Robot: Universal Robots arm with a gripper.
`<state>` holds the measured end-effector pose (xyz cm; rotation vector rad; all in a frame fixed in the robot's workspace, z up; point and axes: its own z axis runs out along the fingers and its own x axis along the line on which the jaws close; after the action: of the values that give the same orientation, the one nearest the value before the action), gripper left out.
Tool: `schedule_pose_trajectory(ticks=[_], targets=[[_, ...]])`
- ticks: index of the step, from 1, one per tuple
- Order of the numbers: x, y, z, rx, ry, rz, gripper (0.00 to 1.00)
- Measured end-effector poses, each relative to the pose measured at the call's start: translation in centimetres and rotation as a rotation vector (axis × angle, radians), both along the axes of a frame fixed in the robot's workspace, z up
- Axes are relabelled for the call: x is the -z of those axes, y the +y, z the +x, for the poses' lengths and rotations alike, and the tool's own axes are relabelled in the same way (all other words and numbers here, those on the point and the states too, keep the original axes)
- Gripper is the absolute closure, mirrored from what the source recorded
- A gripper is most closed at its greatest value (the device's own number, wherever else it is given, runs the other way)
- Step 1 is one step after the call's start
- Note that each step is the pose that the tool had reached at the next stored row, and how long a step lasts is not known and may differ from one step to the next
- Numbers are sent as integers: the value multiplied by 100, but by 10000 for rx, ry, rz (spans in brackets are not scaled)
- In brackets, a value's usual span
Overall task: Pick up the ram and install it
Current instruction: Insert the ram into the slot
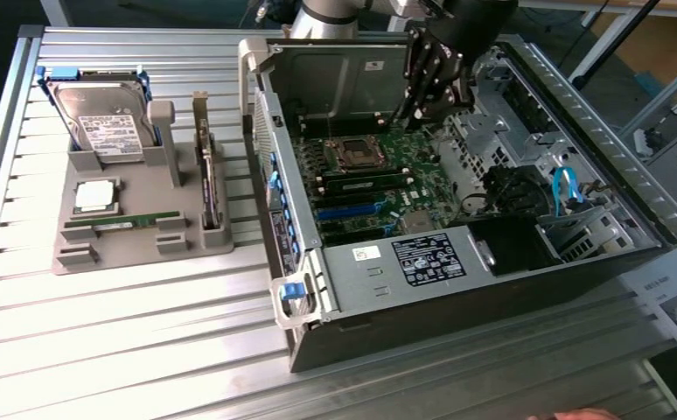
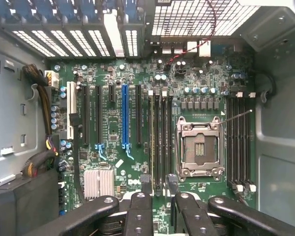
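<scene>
The ram [image 1: 122, 224], a narrow green stick, lies flat in a slot near the front of the grey holder [image 1: 140, 255], at the exterior view's left. My gripper [image 1: 424, 114] hangs well away from it, inside the open computer case [image 1: 467, 262], over the far end of the motherboard [image 1: 373, 188]. In the wrist view my gripper [image 2: 159, 196] is open, with nothing between its black fingers [image 2: 143, 194]. Below it are the long black memory slots [image 2: 160, 142] beside the empty processor socket [image 2: 199, 147]. More slots [image 2: 238, 142] run along the socket's other side.
The holder also carries a hard drive [image 1: 103, 122], a square silver processor chip [image 1: 94, 194] and an upright dark card [image 1: 208, 188]. Blue and black expansion slots [image 2: 125, 115], a heatsink [image 2: 98, 183] and cable bundles [image 2: 39, 93] crowd the board. A person's fingertip [image 1: 572, 414] shows at the table's near edge.
</scene>
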<state>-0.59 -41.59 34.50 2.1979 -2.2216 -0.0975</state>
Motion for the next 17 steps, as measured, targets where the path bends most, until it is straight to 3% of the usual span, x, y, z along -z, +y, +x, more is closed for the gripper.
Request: schedule_pose_trajectory(ticks=[6,17], targets=[[-1,0,0,-2,-16,0,75],[-7,0,-12,-10,-284,1,75]])
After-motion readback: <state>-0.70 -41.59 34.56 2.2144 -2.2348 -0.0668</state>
